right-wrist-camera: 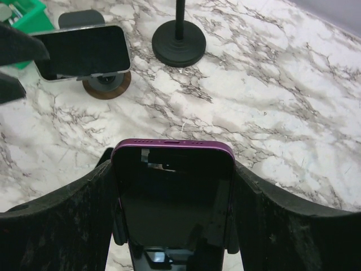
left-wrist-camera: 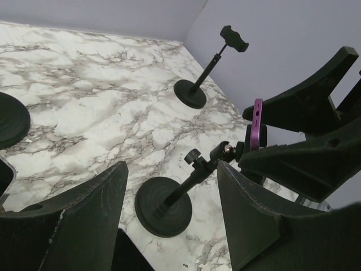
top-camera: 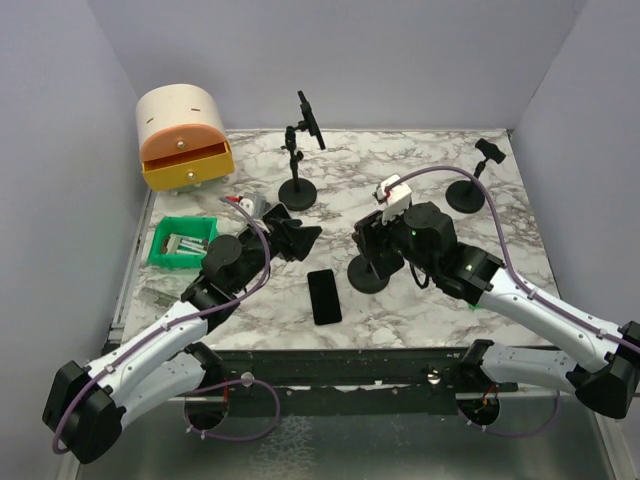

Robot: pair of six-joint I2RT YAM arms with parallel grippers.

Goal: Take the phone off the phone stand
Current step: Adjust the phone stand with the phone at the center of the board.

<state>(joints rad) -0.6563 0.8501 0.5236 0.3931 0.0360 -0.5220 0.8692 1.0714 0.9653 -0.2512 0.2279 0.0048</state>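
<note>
A purple-edged phone (right-wrist-camera: 172, 197) with a dark screen stands upright in the clamp of a black phone stand (top-camera: 368, 272), whose round base (left-wrist-camera: 163, 206) rests on the marble. My right gripper (right-wrist-camera: 172, 158) is shut on the phone, one finger pressed against each long side. From the left wrist view only the phone's purple edge (left-wrist-camera: 258, 124) shows between those fingers. My left gripper (left-wrist-camera: 172, 166) hangs open just left of the stand with nothing between its fingers (left-wrist-camera: 84, 220). In the top view the left gripper (top-camera: 298, 236) faces the right gripper (top-camera: 372, 236).
A second, black phone (top-camera: 323, 296) lies flat on the table in front of the grippers. Another stand (top-camera: 297, 190) holding a phone is at the back. An empty stand (top-camera: 466, 192) is at the right. A green bin (top-camera: 182, 243) and an orange drawer box (top-camera: 183, 135) sit at the left.
</note>
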